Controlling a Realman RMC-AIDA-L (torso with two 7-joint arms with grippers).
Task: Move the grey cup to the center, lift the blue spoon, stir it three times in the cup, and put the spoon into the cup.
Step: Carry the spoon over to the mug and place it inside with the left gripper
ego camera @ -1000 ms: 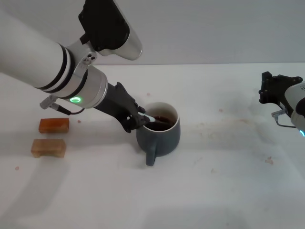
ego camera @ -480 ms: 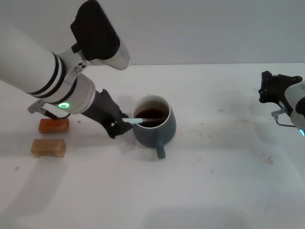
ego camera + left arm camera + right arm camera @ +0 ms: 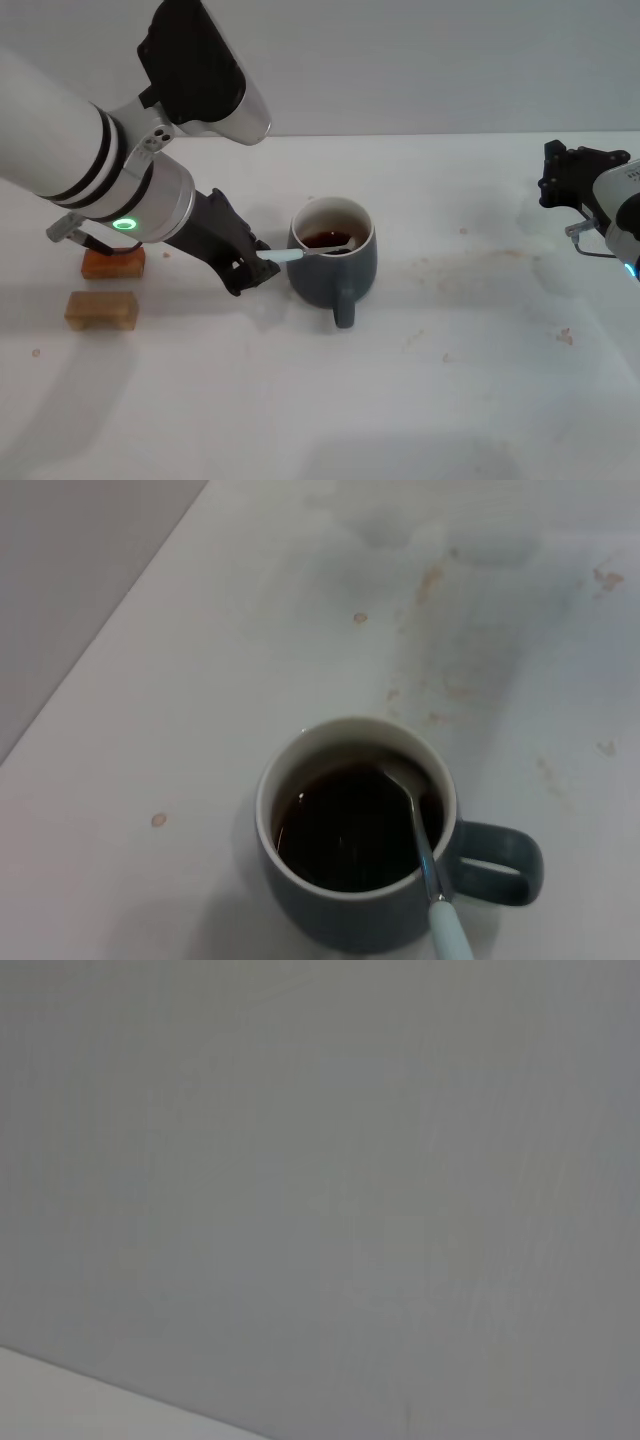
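The grey cup stands near the middle of the white table, handle toward me, with dark liquid inside. The blue spoon leans over the cup's left rim, its metal bowl in the liquid. My left gripper sits just left of the cup, shut on the end of the spoon's pale handle. In the left wrist view the cup shows from above with the spoon lying across the liquid; no fingers show there. My right gripper is parked above the table's far right edge.
An orange-brown block and a tan wooden block lie at the left, partly under my left arm. Small stains dot the table right of the cup. The right wrist view shows only a grey wall and a corner of the white table.
My left gripper drew back to the left with the spoon, from over the cup to beside it. The cup slid left, then back right, and its handle turned. The right arm barely moved.
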